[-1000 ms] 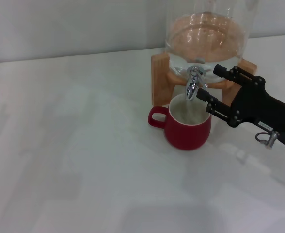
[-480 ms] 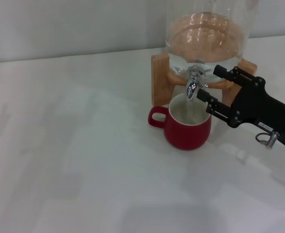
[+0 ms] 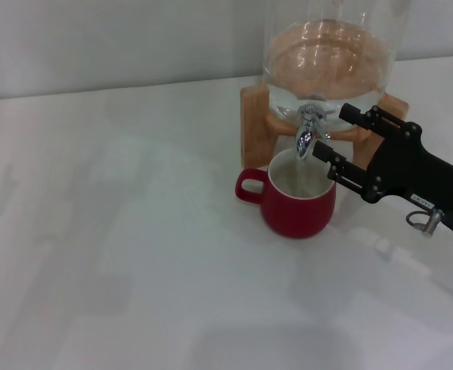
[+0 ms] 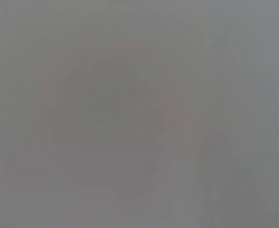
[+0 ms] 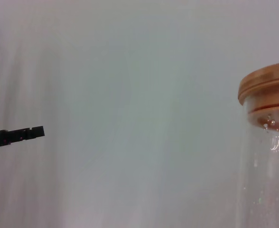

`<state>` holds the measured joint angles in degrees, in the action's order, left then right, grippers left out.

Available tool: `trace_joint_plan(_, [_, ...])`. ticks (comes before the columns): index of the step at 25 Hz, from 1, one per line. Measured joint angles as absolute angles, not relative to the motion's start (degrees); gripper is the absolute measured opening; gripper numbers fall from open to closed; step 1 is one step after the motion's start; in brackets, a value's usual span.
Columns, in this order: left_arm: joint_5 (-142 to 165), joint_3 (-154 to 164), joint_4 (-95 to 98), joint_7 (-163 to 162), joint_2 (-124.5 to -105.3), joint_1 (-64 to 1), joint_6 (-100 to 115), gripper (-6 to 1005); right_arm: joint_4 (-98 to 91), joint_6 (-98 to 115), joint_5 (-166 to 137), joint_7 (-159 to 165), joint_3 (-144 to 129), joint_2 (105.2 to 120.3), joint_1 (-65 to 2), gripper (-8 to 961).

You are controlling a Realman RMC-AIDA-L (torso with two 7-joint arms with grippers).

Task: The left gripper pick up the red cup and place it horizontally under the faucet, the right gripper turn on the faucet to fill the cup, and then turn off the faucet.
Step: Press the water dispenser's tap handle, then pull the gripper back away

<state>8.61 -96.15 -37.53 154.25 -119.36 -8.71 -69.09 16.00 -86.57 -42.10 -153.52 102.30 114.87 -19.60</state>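
Observation:
The red cup (image 3: 297, 202) stands upright on the white table, directly under the faucet (image 3: 307, 132), with its handle pointing left and liquid inside. The faucet is fitted to a clear glass jar (image 3: 327, 54) on a wooden stand (image 3: 254, 127). My right gripper (image 3: 330, 131) reaches in from the right, and its two black fingers (image 3: 359, 117) stand apart on either side of the faucet's side lever. One fingertip (image 5: 17, 134) shows in the right wrist view, with the jar's wooden lid (image 5: 266, 85). My left gripper is out of view, and the left wrist view shows only plain grey.
The white table (image 3: 119, 254) stretches left and in front of the cup. A pale wall (image 3: 119, 38) stands behind the jar. The right arm's black body (image 3: 427, 173) hangs over the table to the right of the cup.

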Motion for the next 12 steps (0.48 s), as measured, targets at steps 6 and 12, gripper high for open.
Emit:
trace_joint_plan(6, [8.61,-96.16,-37.53,154.32,-119.36,-8.82,-69.01,852,16.23,-86.44,-42.1,-153.43,102.3,114.87,-19.6,622])
trace_joint_plan(12, [8.61,-96.15,-37.53,154.33,-119.36,-8.89,-68.66,852,15.94,-86.4,-42.1,-153.41,102.37,114.87,-19.93,621])
